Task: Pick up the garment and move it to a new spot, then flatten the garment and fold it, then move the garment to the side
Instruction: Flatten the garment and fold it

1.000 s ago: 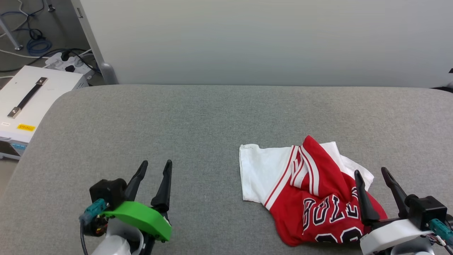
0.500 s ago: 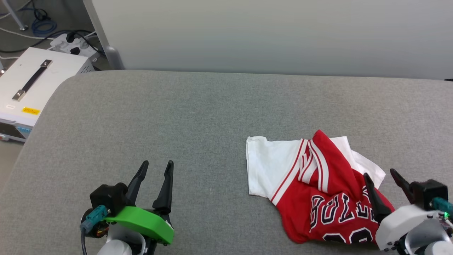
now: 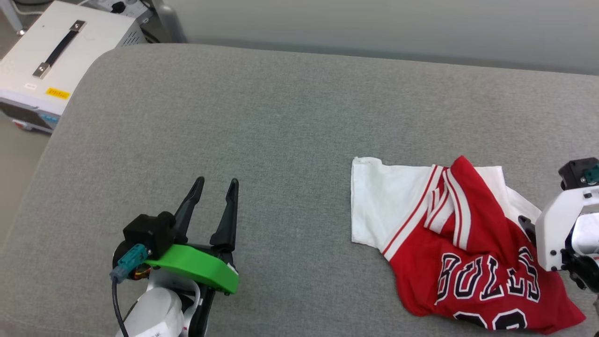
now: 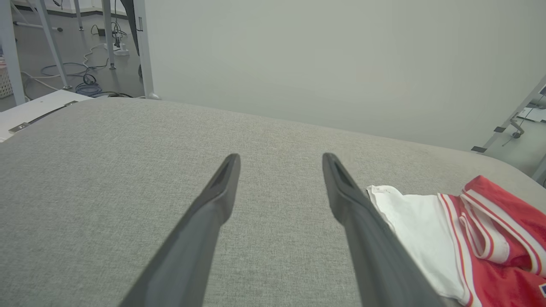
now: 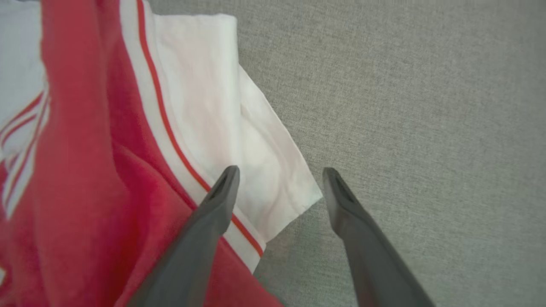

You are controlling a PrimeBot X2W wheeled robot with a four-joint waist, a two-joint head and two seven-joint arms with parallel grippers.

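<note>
Dark fingers spread wide on the right gripper (image 5: pixel 280 172), nothing between them (not a thread). It's poised over a white sleeve corner (image 5: pixel 273 187) at the edge of the garment (image 3: pixel 468 234), with one finger above cloth and the other above bare grey upholstery (image 3: pixel 281 117). Across the way, the left gripper (image 3: pixel 217 182) hangs just as wide and just as empty, well apart from the garment.

The garment itself lies crumpled at the right of the padded surface, red body bunched over white sleeves. So by my reckoning nothing's ticked off yet: the lift, the move, the flattening, the fold and the shift aside are all to come.

Hard to call whether those right fingertips touch the fabric. In the head view the white wrist housing (image 3: pixel 554 234) covers them, and the chest number (image 3: pixel 491 320) is cut off by the bottom edge.
</note>
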